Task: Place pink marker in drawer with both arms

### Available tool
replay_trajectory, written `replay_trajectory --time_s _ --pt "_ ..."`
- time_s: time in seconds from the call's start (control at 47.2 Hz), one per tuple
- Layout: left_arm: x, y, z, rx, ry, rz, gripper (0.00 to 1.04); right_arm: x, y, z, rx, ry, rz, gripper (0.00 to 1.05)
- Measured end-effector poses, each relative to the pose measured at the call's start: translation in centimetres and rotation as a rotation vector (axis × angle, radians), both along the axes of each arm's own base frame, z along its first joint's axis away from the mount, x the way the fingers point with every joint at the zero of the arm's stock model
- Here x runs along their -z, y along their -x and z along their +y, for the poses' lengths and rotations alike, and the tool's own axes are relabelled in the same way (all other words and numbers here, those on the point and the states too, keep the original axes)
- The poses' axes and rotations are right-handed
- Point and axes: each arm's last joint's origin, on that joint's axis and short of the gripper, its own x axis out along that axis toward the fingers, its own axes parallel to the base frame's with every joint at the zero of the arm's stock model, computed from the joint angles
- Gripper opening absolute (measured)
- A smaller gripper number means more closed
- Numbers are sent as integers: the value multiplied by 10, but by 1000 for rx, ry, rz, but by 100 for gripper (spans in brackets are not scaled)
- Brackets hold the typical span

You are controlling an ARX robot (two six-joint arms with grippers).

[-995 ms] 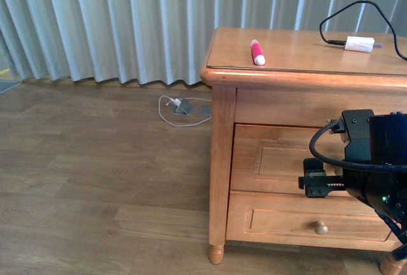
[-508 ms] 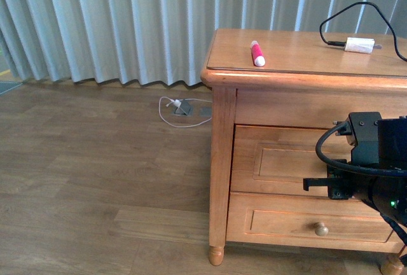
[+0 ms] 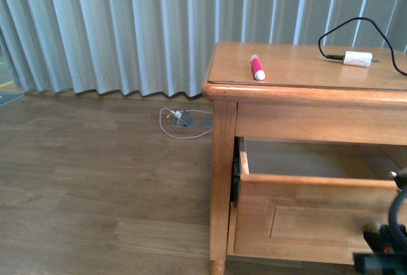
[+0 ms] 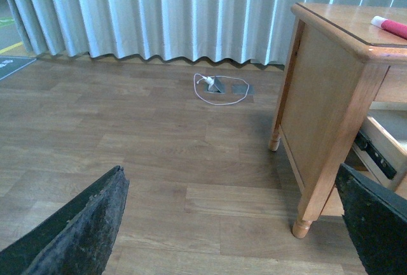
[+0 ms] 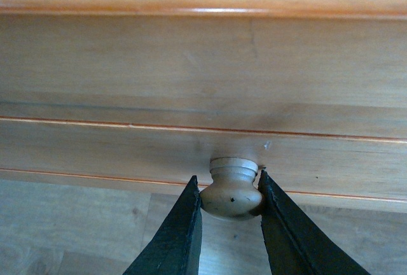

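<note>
Right claw (image 5: pixel 227 179) is clamped on the small round greyish-beige knob (image 5: pixel 230 192), one flat black finger (image 5: pixel 181 230) pressed against each side of it, with the recessed panel front of the wide honey-coloured wooden drawer (image 5: pixel 203 97) right behind. In the front view the drawer (image 3: pixel 305 218) stands open below the glossy wooden worktop (image 3: pixel 299 65), its pale inside showing above the front panel, and part of the black right arm (image 3: pixel 385 256) sits at its lower right corner.

The short, bright pink marker with white ends (image 3: pixel 257 68) lies flat on the worktop near the front left corner, well apart from the drawer. A small white plug adapter with a black cable (image 3: pixel 357 58) rests towards the back right of the same surface.

The left claw (image 4: pixel 230 173) hangs spread wide and holds nothing, above the brown wood-plank floor (image 4: pixel 159 160) beside the cabinet's side panel (image 4: pixel 321 103). A thin white cable loop (image 4: pixel 219 93) lies on the floor by the pale pleated curtain (image 4: pixel 159 14).
</note>
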Motion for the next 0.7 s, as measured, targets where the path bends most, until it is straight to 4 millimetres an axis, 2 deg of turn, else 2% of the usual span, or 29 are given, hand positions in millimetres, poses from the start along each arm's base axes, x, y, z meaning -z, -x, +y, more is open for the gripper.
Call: replay_trajectory --time_s 0.106,0.254,0.36,0.381,0.529,0.551,0.699 --pt "0 0 0 0 0 0 99 -2 31 -5 -24 5 28 21" --pt "0 0 0 0 0 0 99 -8 57 -8 -45 36 49 20" --pt "0 0 0 0 0 0 99 -14 66 -20 61 101 21 1" --pt "0 0 0 0 0 0 99 -14 67 -20 65 102 23 2" --pt "0 0 0 0 0 0 99 -20 79 -21 44 89 45 32" --pt "0 0 0 -1 0 0 99 -21 80 -21 44 87 45 34" --pt "0 0 0 0 0 0 99 -47 92 -27 38 37 33 58"
